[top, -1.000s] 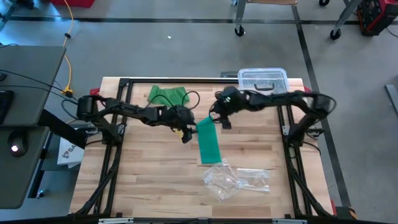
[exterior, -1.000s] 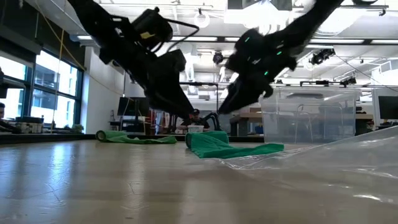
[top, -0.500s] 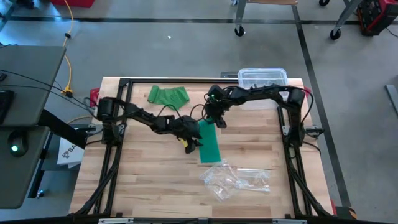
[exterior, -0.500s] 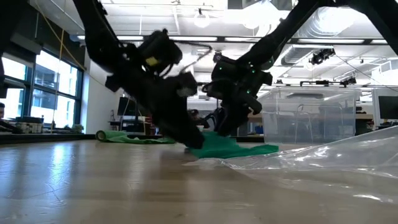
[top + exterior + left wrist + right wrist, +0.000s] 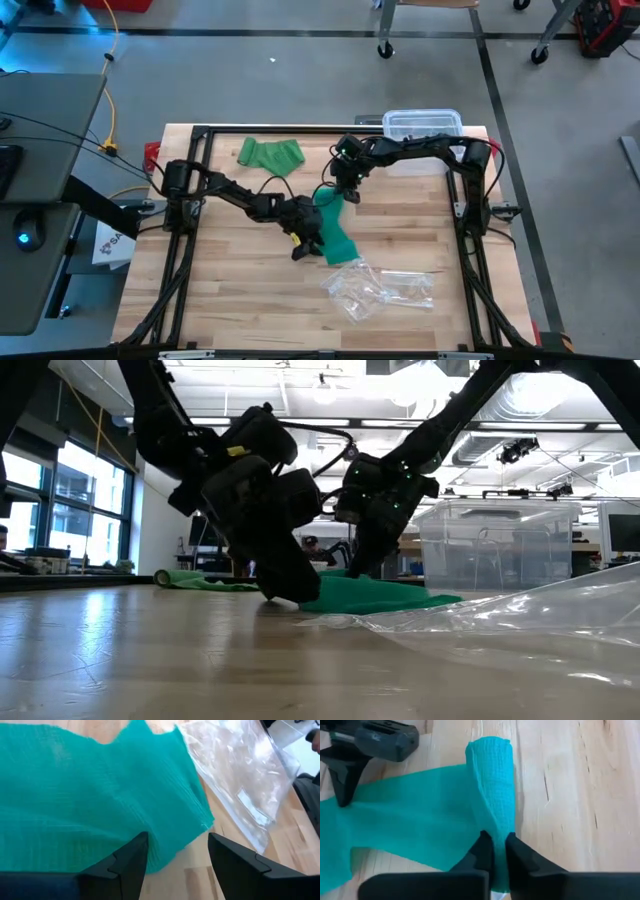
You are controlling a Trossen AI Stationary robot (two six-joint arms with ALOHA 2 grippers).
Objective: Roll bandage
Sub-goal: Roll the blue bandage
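Setting: pale wooden surface (image 5: pixel 240 290) on a black frame, grey floor around; clear lidded bin (image 5: pixel 423 127) at the far right corner, crumpled clear plastic bag (image 5: pixel 378 290) toward the near edge.
High view: teal bandage (image 5: pixel 335 235) lying mid-surface as a strip, rolled end toward the far side; second green bandage (image 5: pixel 270 153) bunched well apart at the far left, untouched.
High view, arms: right gripper (image 5: pixel 343 189) at the rolled end; left gripper (image 5: pixel 309 243) at the strip's left edge, nearer the loose end.
Low view: both grippers down at surface level, strip spread flat toward the bag.
Left wrist view: jaws apart, straddling the strip's edge near the bag; nothing clamped.
Right wrist view: jaws together, pinching the end of the partly wound roll; flat strip trailing off toward the left gripper.
Step in hand: early rolling, judged from a small roll and much strip left flat.
Next move: likely turning the pinched roll along the strip while holding the flat part taut and aligned.
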